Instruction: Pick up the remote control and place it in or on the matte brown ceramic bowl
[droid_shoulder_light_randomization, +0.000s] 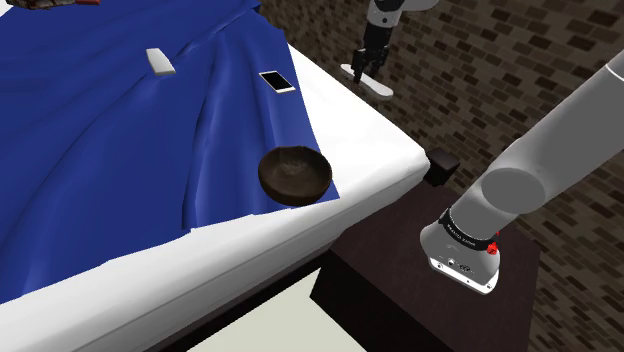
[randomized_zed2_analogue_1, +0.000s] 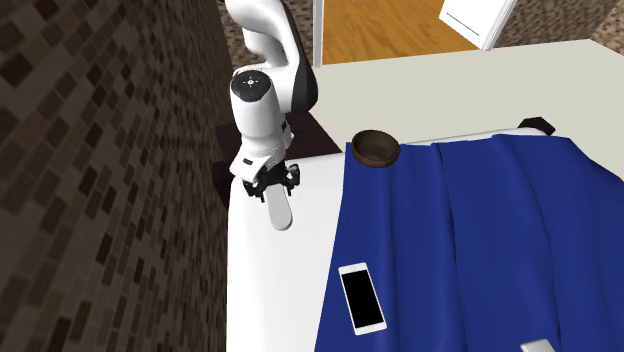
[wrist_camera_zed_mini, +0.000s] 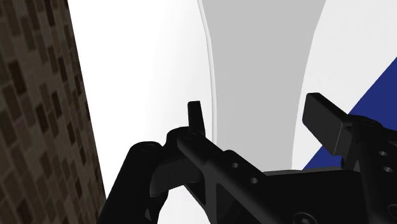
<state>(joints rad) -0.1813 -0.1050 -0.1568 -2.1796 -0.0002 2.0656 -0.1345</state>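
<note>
The claw (droid_shoulder_light_randomization: 361, 68) is clamped around the middle of the pale grey remote control (droid_shoulder_light_randomization: 370, 84), upper middle of the shoulder view, over the white edge of the bed (droid_shoulder_light_randomization: 385, 135). Even gripped near its middle, it could swing or slip on the way to the brown bowl (droid_shoulder_light_randomization: 294, 174) at lower centre, and fall off the bed's side

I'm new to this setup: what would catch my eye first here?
The all-black two-finger gripper clasping a long pale grey remote control at the white bed's edge. Then the rumpled deep blue blanket, with a round dark brown bowl on its corner.
</note>
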